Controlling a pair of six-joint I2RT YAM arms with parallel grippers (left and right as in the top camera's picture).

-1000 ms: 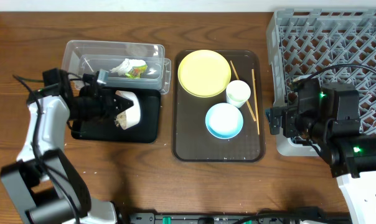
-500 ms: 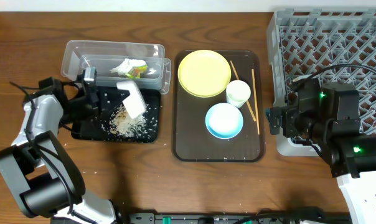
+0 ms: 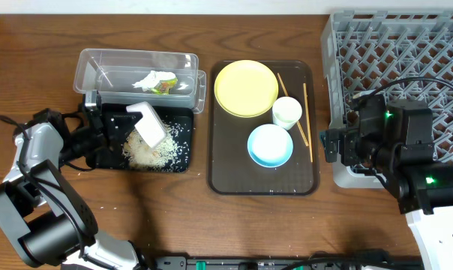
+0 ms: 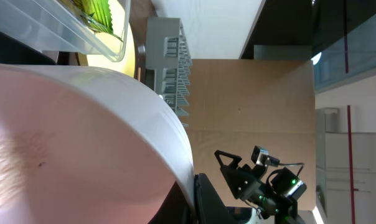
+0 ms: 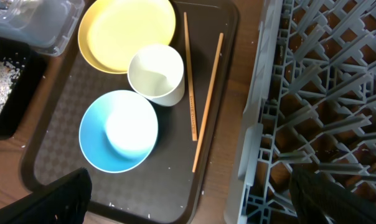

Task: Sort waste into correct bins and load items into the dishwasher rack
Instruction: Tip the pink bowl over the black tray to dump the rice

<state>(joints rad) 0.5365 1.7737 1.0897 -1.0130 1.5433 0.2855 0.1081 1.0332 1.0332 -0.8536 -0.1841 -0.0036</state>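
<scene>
White rice is lying heaped on the black tray; the left gripper is pinching the white bowl — holding it tipped just above that heap; the right gripper is hanging spread wide, holding nothing, by the grey rack.

- The brown wooden table carries everything.
- A black tray lies under the left claw, with a clear tub just beyond it.
- A brown serving tray sits between both claws.
- A grey rack sits beneath the right claw.
- A few white specks, possibly rice, lie near the left claw.
</scene>
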